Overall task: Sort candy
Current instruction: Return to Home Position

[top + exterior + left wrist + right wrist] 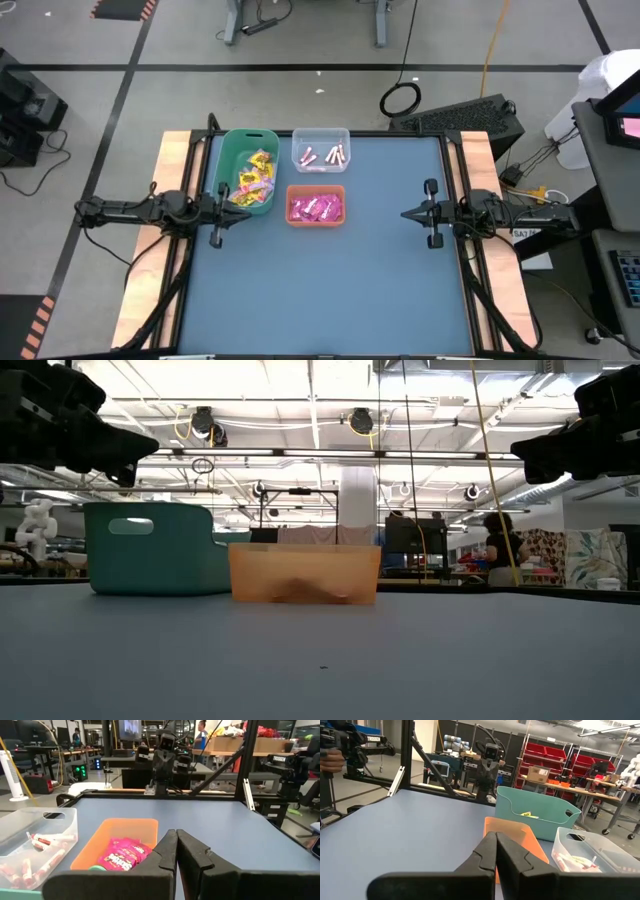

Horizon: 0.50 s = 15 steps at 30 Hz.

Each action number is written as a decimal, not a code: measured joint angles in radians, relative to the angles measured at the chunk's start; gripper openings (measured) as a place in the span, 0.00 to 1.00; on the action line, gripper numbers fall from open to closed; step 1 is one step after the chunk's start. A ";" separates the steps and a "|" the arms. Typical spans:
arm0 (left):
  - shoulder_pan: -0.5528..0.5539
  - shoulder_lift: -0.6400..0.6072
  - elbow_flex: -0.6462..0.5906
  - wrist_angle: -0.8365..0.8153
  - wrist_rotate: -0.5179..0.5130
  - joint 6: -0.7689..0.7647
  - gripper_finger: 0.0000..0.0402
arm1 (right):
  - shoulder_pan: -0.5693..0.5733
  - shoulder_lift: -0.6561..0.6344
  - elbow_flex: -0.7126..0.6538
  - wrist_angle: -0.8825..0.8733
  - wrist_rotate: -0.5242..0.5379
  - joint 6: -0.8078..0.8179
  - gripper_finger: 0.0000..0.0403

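**Claw and candy positions**

The left claw (238, 214) hangs raised above the table (340, 290). Its fingers (167, 852) are pressed together and hold nothing. The right claw (407, 214) faces it across the table, also raised, closed tight and empty. The yellow packets (255, 177) lie in the green bin (225, 150), just to the left claw's left. The pink packets (315, 208) lie in the orange bin (316, 188), between the claws and nearer the left one. The sticks (325, 156) lie in the clear bin (320, 133), ahead-left of the left claw.
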<state>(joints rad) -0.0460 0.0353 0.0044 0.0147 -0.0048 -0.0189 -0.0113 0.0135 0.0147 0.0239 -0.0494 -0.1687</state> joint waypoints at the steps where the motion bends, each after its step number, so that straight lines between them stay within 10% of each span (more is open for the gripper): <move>1: 0.000 -0.001 0.000 0.002 0.000 0.000 0.03 | 0.000 0.000 0.000 0.000 0.000 0.000 0.00; 15: 0.000 -0.034 0.007 0.002 -0.024 0.001 0.03 | 0.000 0.000 0.000 0.001 0.000 0.000 0.00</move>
<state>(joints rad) -0.0460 0.0010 0.0113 0.0170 -0.0290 -0.0181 -0.0113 0.0135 0.0147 0.0250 -0.0497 -0.1687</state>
